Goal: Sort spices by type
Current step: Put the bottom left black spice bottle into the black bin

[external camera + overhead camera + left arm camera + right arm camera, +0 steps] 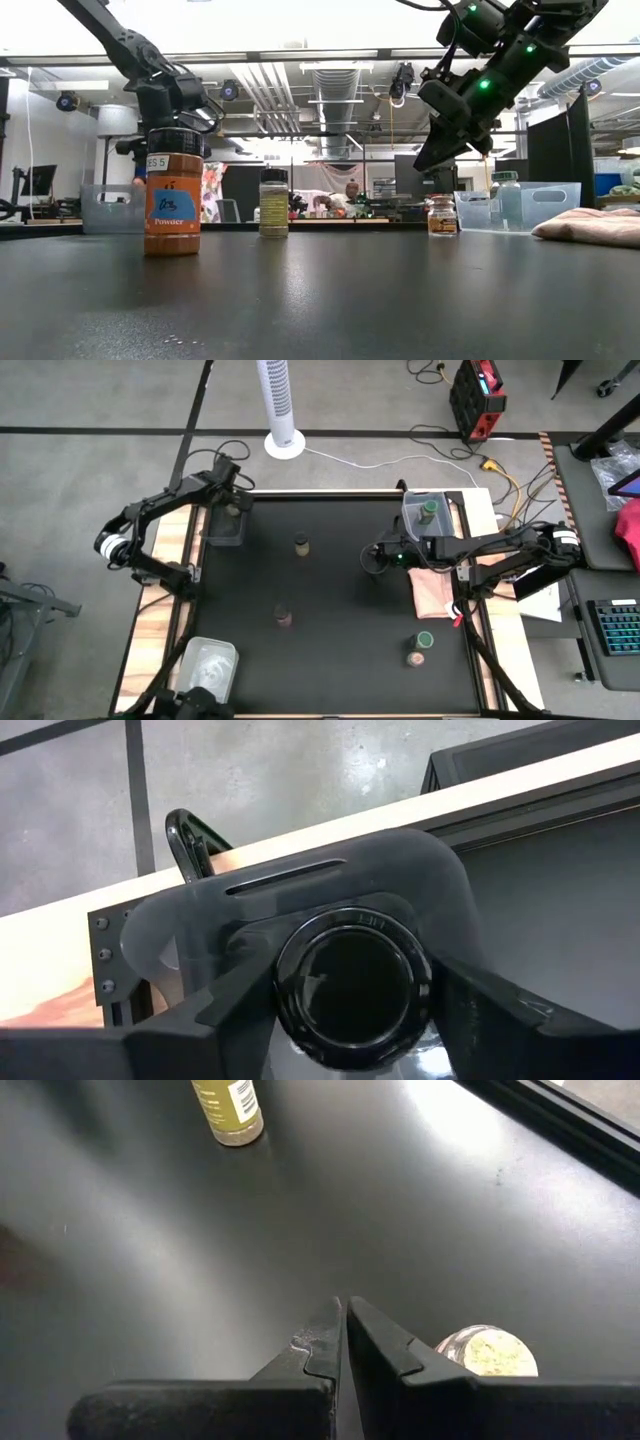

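The nearest jar [172, 205] carried an orange label reading "Powder". A green-lidded jar [427, 511] stood in the clear tub [412, 510] at the mat's far right. The left gripper [233, 503] held a black-lidded jar [352, 985] over the dark bin [226, 528]. The right gripper [340, 1320], fingers pressed together and empty, hovered above the mat [340, 640].

Black table [340, 650] with scattered spice jars [301, 544], tubs [210, 663], pink cloth [433, 592]
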You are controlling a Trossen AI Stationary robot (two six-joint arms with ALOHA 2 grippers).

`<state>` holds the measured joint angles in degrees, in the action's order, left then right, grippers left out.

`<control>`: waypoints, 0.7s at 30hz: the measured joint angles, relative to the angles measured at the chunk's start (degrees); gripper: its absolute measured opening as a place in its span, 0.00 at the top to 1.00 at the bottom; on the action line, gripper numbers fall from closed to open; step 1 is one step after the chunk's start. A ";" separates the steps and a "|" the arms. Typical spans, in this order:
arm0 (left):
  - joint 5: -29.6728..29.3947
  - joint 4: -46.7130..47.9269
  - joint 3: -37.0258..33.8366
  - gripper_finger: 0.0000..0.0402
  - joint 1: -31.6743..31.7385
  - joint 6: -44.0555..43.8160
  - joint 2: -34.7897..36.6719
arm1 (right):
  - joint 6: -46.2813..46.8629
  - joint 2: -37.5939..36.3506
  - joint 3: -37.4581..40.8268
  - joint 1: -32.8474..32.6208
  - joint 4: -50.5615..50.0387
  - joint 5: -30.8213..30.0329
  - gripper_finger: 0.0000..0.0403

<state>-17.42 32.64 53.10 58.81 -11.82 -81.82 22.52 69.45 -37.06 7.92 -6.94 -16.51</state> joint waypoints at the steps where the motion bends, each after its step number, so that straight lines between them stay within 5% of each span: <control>1: -0.01 -0.10 0.00 0.42 0.00 0.00 -0.10 | 0.00 0.00 0.00 0.00 0.02 0.00 0.97; 21: -3.57 1.87 2.02 0.34 -0.02 2.39 -0.21 | 0.00 0.00 0.00 -0.02 0.19 0.00 0.97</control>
<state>-20.99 34.51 55.12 58.78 -9.43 -82.03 22.52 69.45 -37.06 7.90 -6.75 -16.51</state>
